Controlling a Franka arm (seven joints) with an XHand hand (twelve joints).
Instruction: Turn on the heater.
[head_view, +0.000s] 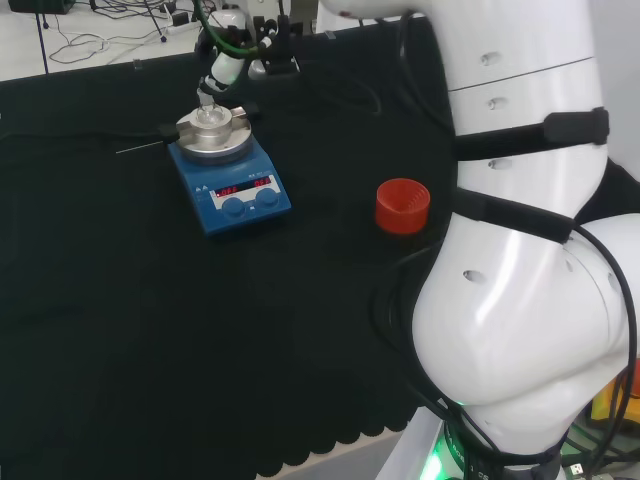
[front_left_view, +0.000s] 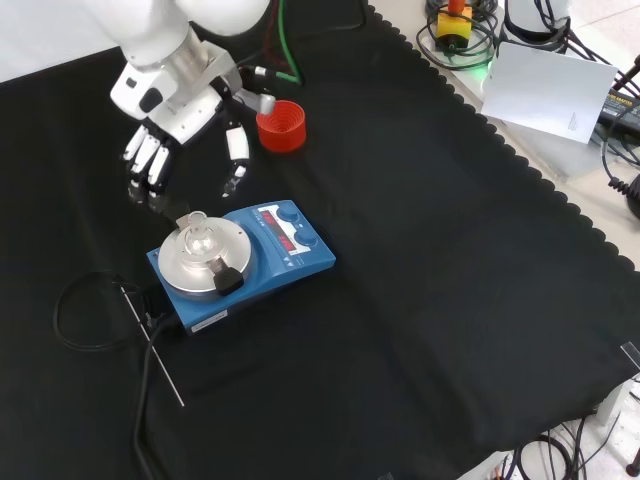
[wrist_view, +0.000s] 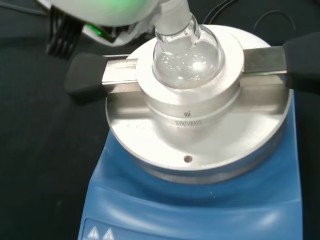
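Observation:
The heater (front_left_view: 300, 262) is a blue box with two round knobs (front_left_view: 291, 213) and red lit digits on its sloped front panel (head_view: 243, 186). On its steel plate (wrist_view: 190, 150) sits a metal block with black handles (wrist_view: 84, 75), and a small round clear flask (wrist_view: 186, 52) rests in it. The hand (front_left_view: 172, 112) hangs just above and behind the heater in the front view, fingers relaxed and pointing down, holding nothing. Its fingertips (front_left_view: 148, 172) hover beside the flask (front_left_view: 197, 235), apart from the knobs. In the head view the hand (head_view: 222, 68) is over the heater (head_view: 228, 165).
A red ribbed ring (front_left_view: 281, 125) stands on the cloth close to the hand's thumb side, also seen as the red ring (head_view: 402, 205) in the head view. A black cable (front_left_view: 80, 310) and a thin rod (front_left_view: 155, 345) lie left of the heater in the front view.

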